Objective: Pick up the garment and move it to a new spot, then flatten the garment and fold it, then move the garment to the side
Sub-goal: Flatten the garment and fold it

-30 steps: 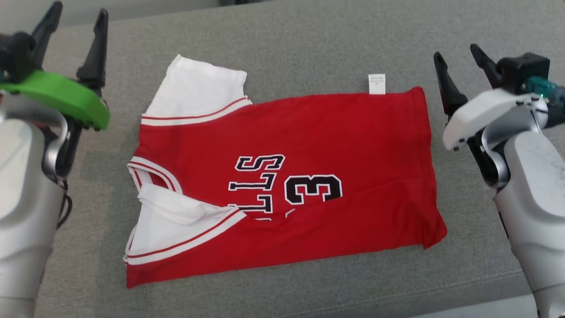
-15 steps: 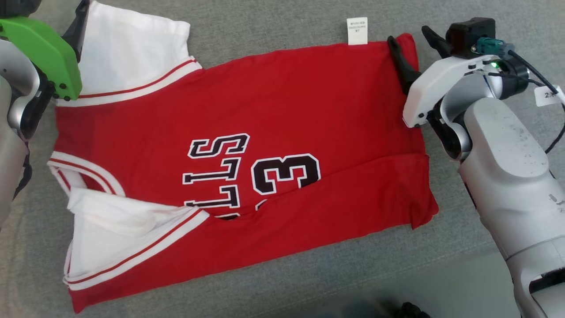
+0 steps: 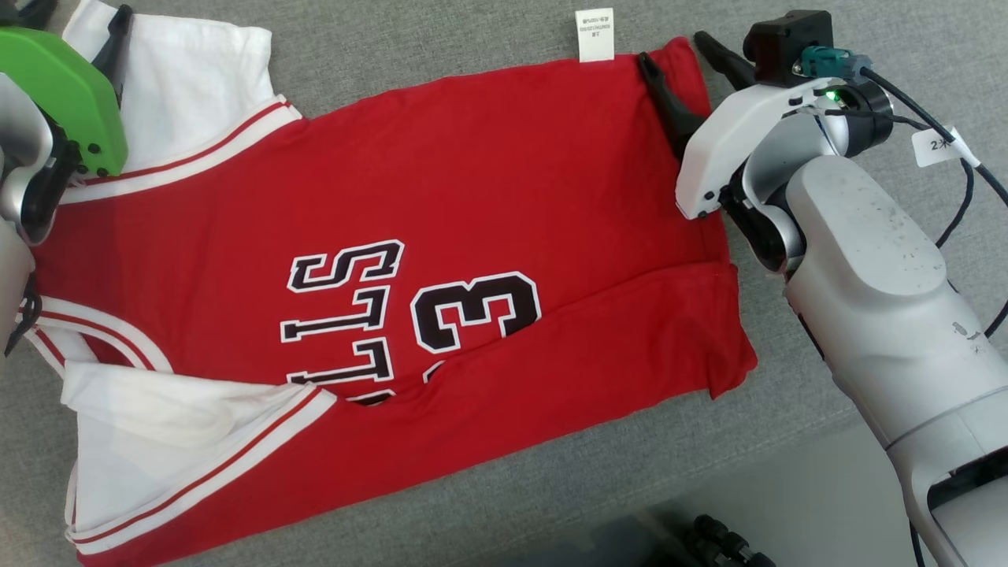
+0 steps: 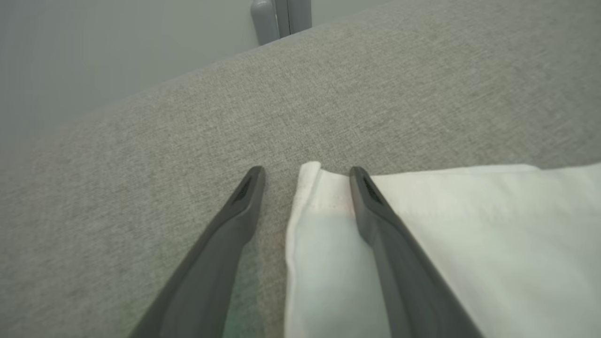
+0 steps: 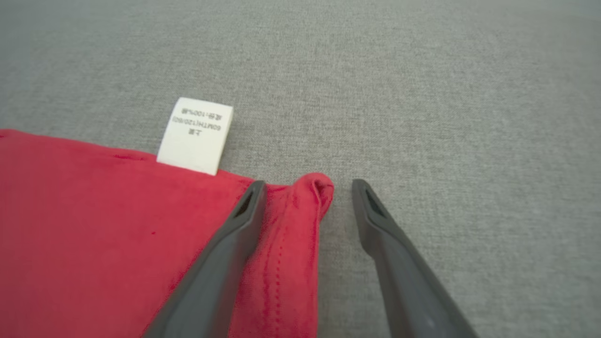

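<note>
On the grey cushion point(image 3: 472, 47) the jersey point(image 3: 488, 181) is laid flat, print up, w/ its near long edge already turned over the lower part of the print. It has not been shifted in the last sec. The head cam has been tipped fwd and down, so the whole pic is slid, not the cloth.

What has been changed is arm pos.: both grippers, parked clear of the jersey a sec. ago, have been brought to its far edge. The L gripper point(image 4: 306, 171) is held open astride the far corner of the white sleeve point(image 4: 469, 234), one finger over cloth, the other over bare cushion just beside it. The R gripper point(image 5: 308, 184) is likewise open, astride the far corner of the red hem point(image 5: 291, 263), one finger over cloth, one over cushion. Nothing is gripped yet. The tag point(image 5: 195, 136) is seen sticking out from the far edge, just beside the R gripper.

Judged from this, flattening is done, a 1st fold is in, and a 2nd is being set up. A pinch on both corners is prob. called for next. Risk: only the top layer may be caught at the rolled hem corner.
</note>
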Robot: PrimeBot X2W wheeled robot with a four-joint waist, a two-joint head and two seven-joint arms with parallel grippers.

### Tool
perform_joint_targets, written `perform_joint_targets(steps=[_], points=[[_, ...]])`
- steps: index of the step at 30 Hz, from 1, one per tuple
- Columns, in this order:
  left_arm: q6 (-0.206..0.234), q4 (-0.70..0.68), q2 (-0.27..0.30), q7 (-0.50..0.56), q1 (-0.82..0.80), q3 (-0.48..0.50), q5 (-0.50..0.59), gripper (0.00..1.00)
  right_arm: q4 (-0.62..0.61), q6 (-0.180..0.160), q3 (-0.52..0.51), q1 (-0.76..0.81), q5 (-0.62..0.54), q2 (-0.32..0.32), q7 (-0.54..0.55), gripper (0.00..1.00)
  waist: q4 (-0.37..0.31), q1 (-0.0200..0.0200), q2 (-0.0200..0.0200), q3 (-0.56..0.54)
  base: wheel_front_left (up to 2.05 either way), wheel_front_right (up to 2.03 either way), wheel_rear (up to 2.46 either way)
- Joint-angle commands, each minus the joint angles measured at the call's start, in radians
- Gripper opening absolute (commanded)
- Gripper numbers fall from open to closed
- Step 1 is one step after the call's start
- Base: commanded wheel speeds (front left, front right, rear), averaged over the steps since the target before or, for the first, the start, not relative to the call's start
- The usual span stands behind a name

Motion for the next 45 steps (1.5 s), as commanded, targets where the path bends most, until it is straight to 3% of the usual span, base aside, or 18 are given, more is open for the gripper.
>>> perform_joint_targets(steps=[1,2,15,27,36,45], points=[[-0.004,0.013,-0.011,0.028,0.03,-0.03,-0.015,0.05,0.004,-0.002,0.015,0.01,0.017,-0.008,0.015,0.18,0.008,-0.0001,0.0,-0.012,0.0,0.0,0.0],[-0.004,0.009,-0.013,0.028,0.031,-0.034,-0.032,0.0,-0.001,-0.002,0.017,0.013,0.025,-0.011,0.014,0.0,0.011,-0.0001,0.0,-0.017,0.0,0.0,0.0],[-0.003,-0.069,-0.032,-0.174,-0.002,-0.039,-0.19,0.0,0.001,-0.002,-0.007,0.046,0.021,-0.07,-0.127,0.0,0.096,-0.0001,0.0,-0.116,0.0,0.0,0.0],[-0.003,-0.323,0.006,-0.303,0.205,-0.056,-0.29,0.0,0.04,-0.002,-0.034,0.177,0.027,-0.131,-0.246,0.0,0.195,-0.0001,0.0,-0.195,0.0,0.0,0.0],[0.019,-0.507,-0.002,-0.308,0.461,0.156,-0.171,0.0,-0.009,-0.002,-0.102,0.289,-0.001,-0.134,-0.285,0.0,0.215,-0.0001,0.0,-0.238,0.0,0.0,0.0],[0.051,-0.657,-0.068,-0.308,0.751,0.329,-0.057,0.0,-0.138,-0.002,-0.215,0.444,-0.045,-0.136,-0.286,0.0,0.239,-0.0001,0.0,-0.286,0.0,0.0,0.0]])
